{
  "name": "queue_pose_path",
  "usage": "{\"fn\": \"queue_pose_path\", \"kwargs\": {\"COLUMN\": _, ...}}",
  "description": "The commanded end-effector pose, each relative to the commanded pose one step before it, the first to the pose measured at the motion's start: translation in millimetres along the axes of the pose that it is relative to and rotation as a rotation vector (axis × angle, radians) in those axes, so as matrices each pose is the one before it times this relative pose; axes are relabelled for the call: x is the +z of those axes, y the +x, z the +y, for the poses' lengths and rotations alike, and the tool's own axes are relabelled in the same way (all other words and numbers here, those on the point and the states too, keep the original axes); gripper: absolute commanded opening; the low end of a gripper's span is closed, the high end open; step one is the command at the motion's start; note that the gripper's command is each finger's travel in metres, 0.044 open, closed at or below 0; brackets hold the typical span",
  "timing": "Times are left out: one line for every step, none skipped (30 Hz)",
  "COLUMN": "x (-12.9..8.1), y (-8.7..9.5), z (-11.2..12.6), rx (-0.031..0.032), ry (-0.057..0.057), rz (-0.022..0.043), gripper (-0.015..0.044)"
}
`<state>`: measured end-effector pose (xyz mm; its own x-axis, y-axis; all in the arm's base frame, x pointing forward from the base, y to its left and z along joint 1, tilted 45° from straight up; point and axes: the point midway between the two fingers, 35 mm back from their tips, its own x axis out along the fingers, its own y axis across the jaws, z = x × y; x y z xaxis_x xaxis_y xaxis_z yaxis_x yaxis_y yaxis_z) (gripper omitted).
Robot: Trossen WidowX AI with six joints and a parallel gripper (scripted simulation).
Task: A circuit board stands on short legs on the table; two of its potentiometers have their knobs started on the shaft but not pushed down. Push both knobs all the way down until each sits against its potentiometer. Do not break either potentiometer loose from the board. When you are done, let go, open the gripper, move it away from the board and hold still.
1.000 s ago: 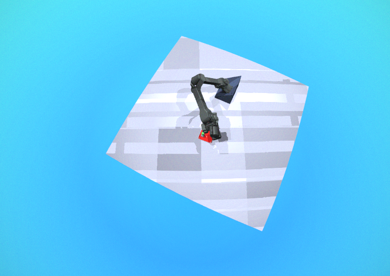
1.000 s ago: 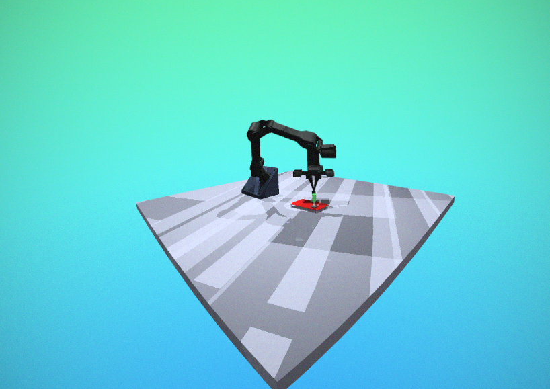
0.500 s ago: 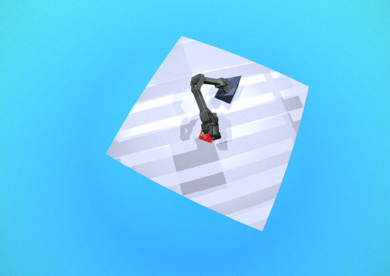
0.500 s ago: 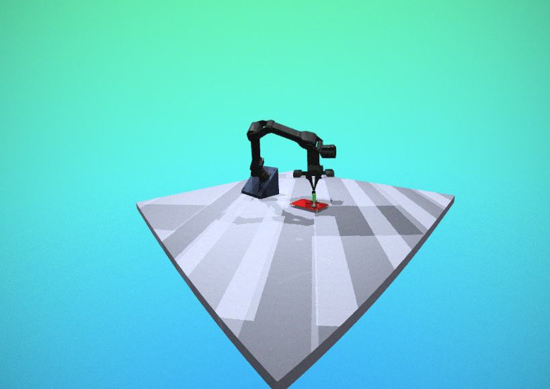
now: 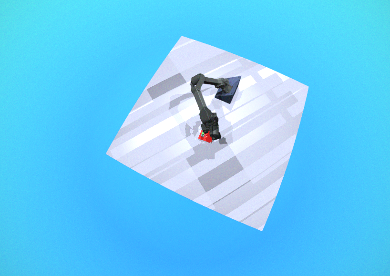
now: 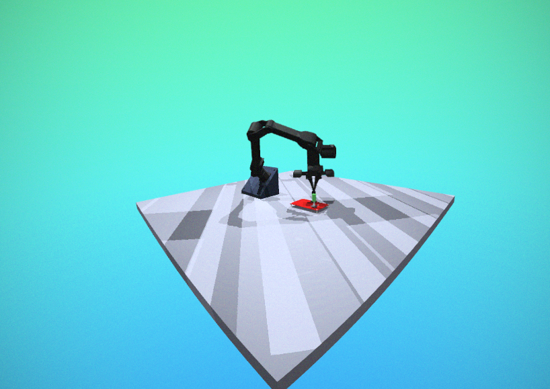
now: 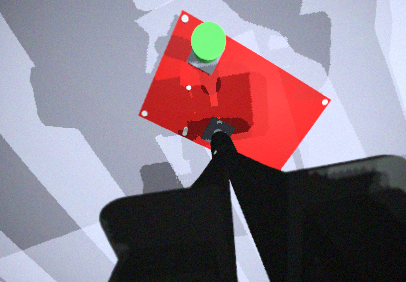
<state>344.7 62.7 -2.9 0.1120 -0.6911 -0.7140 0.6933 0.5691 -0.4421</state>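
Gripper [image 7: 219, 138] clenched, holding nothing, tips right over the grey part [image 7: 218, 128] at red board's [image 7: 280, 121] near edge; green knob [image 7: 208, 41] sits farther off, apart.

the end effector [image 7: 218, 141] looks like matt black plastic, smooth and without shine, and the small grey block [image 7: 218, 128] under its tip has the same dull finish. just beyond it the red circuit board [image 7: 280, 121] is smooth and flat with a faint sheen, and the green knob [image 7: 208, 40] farther off looks like plain matt plastic. the surface [image 6: 284, 287] below is smooth, in pale and grey bands.
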Motion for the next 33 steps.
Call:
{"fn": "queue_pose_path", "kwargs": {"x": -0.24, "y": 3.29, "z": -0.4, "rx": -0.00551, "ry": -0.0042, "rz": -0.00155, "gripper": 0.0}}
{"fn": "queue_pose_path", "kwargs": {"x": 0.0, "y": 0.0, "z": 0.0, "rx": 0.0, "ry": 0.0, "rz": 0.0, "gripper": 0.0}}
{"fn": "queue_pose_path", "kwargs": {"x": 0.0, "y": 0.18, "z": 0.0, "rx": 0.0, "ry": 0.0, "rz": -0.00001, "gripper": 0.0}}
{"fn": "queue_pose_path", "kwargs": {"x": 0.0, "y": 0.39, "z": 0.0, "rx": -0.00001, "ry": 0.0, "rz": -0.00002, "gripper": 0.0}}
{"fn": "queue_pose_path", "kwargs": {"x": 0.0, "y": 0.65, "z": 0.0, "rx": -0.00002, "ry": 0.0, "rz": -0.00003, "gripper": 0.0}}
{"fn": "queue_pose_path", "kwargs": {"x": 0.0, "y": 0.54, "z": 0.0, "rx": -0.00001, "ry": 0.0, "rz": -0.00002, "gripper": 0.0}}
{"fn": "queue_pose_path", "kwargs": {"x": 0.0, "y": 0.38, "z": 0.0, "rx": -0.00001, "ry": 0.0, "rz": -0.00002, "gripper": 0.0}}
{"fn": "queue_pose_path", "kwargs": {"x": 0.0, "y": 0.14, "z": 0.0, "rx": 0.0, "ry": 0.0, "rz": -0.00001, "gripper": 0.0}}
{"fn": "queue_pose_path", "kwargs": {"x": 0.0, "y": 0.0, "z": 0.0, "rx": 0.0, "ry": 0.0, "rz": 0.0, "gripper": 0.0}}
{"fn": "queue_pose_path", "kwargs": {"x": 0.0, "y": 0.0, "z": 0.0, "rx": 0.0, "ry": 0.0, "rz": 0.0, "gripper": 0.0}}
{"fn": "queue_pose_path", "kwargs": {"x": 0.0, "y": 0.0, "z": 0.0, "rx": 0.0, "ry": 0.0, "rz": 0.0, "gripper": 0.0}}
{"fn": "queue_pose_path", "kwargs": {"x": 0.0, "y": 0.0, "z": 0.0, "rx": 0.0, "ry": 0.0, "rz": 0.0, "gripper": 0.0}}
{"fn": "queue_pose_path", "kwargs": {"x": 0.0, "y": 0.0, "z": 0.0, "rx": 0.0, "ry": 0.0, "rz": 0.0, "gripper": 0.0}}
{"fn": "queue_pose_path", "kwargs": {"x": 0.0, "y": 0.0, "z": 0.0, "rx": 0.0, "ry": 0.0, "rz": 0.0, "gripper": 0.0}}
{"fn": "queue_pose_path", "kwargs": {"x": 0.0, "y": 0.0, "z": 0.0, "rx": 0.0, "ry": 0.0, "rz": 0.0, "gripper": 0.0}}
{"fn": "queue_pose_path", "kwargs": {"x": 0.0, "y": 0.0, "z": 0.0, "rx": 0.0, "ry": 0.0, "rz": 0.0, "gripper": 0.0}}
{"fn": "queue_pose_path", "kwargs": {"x": 0.0, "y": 0.0, "z": 0.0, "rx": 0.0, "ry": 0.0, "rz": 0.0, "gripper": 0.0}}
{"fn": "queue_pose_path", "kwargs": {"x": 0.0, "y": 0.18, "z": 0.0, "rx": 0.0, "ry": 0.0, "rz": -0.00001, "gripper": 0.0}}
{"fn": "queue_pose_path", "kwargs": {"x": 0.0, "y": 0.39, "z": 0.0, "rx": -0.00001, "ry": 0.0, "rz": -0.00001, "gripper": 0.0}}
{"fn": "queue_pose_path", "kwargs": {"x": 0.0, "y": 0.65, "z": 0.0, "rx": -0.00002, "ry": 0.0, "rz": -0.00003, "gripper": 0.0}}
{"fn": "queue_pose_path", "kwargs": {"x": 0.0, "y": 0.54, "z": 0.0, "rx": -0.00001, "ry": 0.0, "rz": -0.00002, "gripper": 0.0}}
{"fn": "queue_pose_path", "kwargs": {"x": 0.0, "y": 0.38, "z": 0.0, "rx": -0.00001, "ry": 0.0, "rz": -0.00002, "gripper": 0.0}}
{"fn": "queue_pose_path", "kwargs": {"x": 0.0, "y": 0.14, "z": 0.0, "rx": 0.0, "ry": 0.0, "rz": -0.00001, "gripper": 0.0}}
{"fn": "queue_pose_path", "kwargs": {"x": 0.0, "y": 0.0, "z": 0.0, "rx": 0.0, "ry": 0.0, "rz": 0.0, "gripper": 0.0}}
{"fn": "queue_pose_path", "kwargs": {"x": 0.0, "y": 0.0, "z": 0.0, "rx": 0.0, "ry": 0.0, "rz": 0.0, "gripper": 0.0}}
{"fn": "queue_pose_path", "kwargs": {"x": 0.0, "y": 0.0, "z": 0.0, "rx": 0.0, "ry": 0.0, "rz": 0.0, "gripper": 0.0}}
{"fn": "queue_pose_path", "kwargs": {"x": 0.0, "y": 0.0, "z": 0.0, "rx": 0.0, "ry": 0.0, "rz": 0.0, "gripper": 0.0}}
{"fn": "queue_pose_path", "kwargs": {"x": 0.0, "y": 0.0, "z": 0.0, "rx": 0.0, "ry": 0.0, "rz": 0.0, "gripper": 0.0}}
{"fn": "queue_pose_path", "kwargs": {"x": 0.0, "y": 0.0, "z": 0.0, "rx": 0.0, "ry": 0.0, "rz": 0.0, "gripper": 0.0}}
{"fn": "queue_pose_path", "kwargs": {"x": 0.0, "y": 0.0, "z": 0.0, "rx": 0.0, "ry": 0.0, "rz": 0.0, "gripper": 0.0}}
{"fn": "queue_pose_path", "kwargs": {"x": 0.0, "y": 0.0, "z": 0.0, "rx": 0.0, "ry": 0.0, "rz": 0.0, "gripper": 0.0}}
{"fn": "queue_pose_path", "kwargs": {"x": 0.0, "y": 0.0, "z": 0.0, "rx": 0.0, "ry": 0.0, "rz": 0.0, "gripper": 0.0}}
{"fn": "queue_pose_path", "kwargs": {"x": 0.0, "y": 0.17, "z": 0.0, "rx": 0.0, "ry": 0.0, "rz": -0.00001, "gripper": 0.0}}
